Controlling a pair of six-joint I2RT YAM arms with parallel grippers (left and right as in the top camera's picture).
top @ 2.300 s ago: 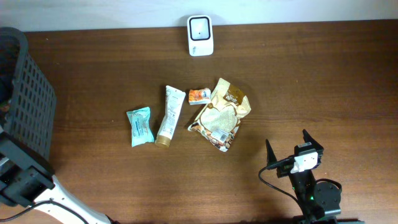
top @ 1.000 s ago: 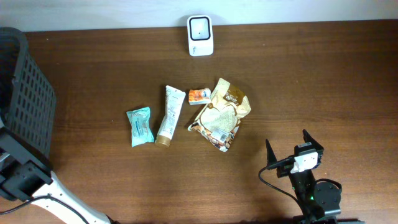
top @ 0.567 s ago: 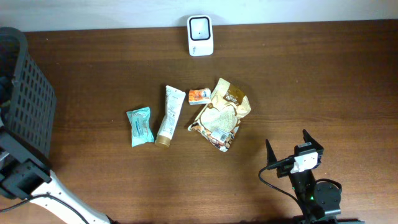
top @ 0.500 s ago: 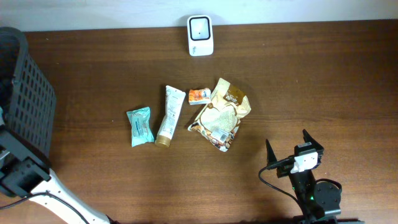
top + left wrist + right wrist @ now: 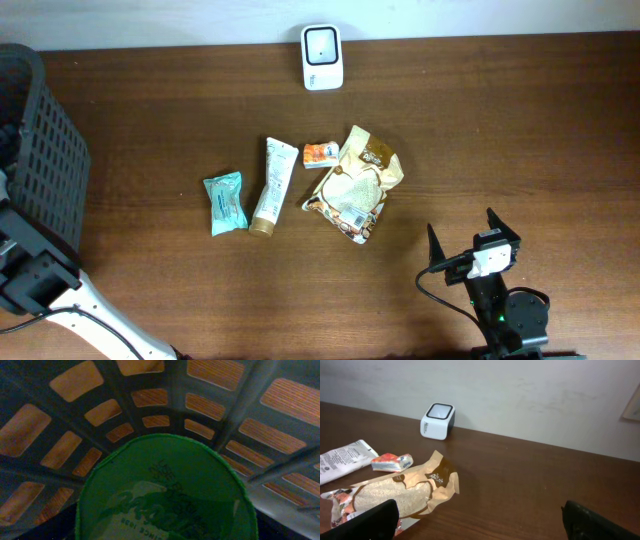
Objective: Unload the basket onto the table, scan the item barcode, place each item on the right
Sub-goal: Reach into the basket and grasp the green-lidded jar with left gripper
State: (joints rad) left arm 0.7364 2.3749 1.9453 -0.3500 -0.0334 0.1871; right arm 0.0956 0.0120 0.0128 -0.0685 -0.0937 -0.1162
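The green round item (image 5: 165, 495) lies in the black basket (image 5: 50, 160) at the worktop's (image 5: 500, 120) left edge, cut off below. The left hand is hidden from above, but is wide open at the green item; I cannot tell whether it is closing. Snack bag (image 5: 355, 185), orange packet (image 5: 321, 153), tube (image 5: 270, 187) and teal packet (image 5: 225, 203) lie mid-worktop amid bare wood, the scanner (image 5: 322, 43) at the far edge. The right hand (image 5: 460, 222) is spread, empty, near the front.
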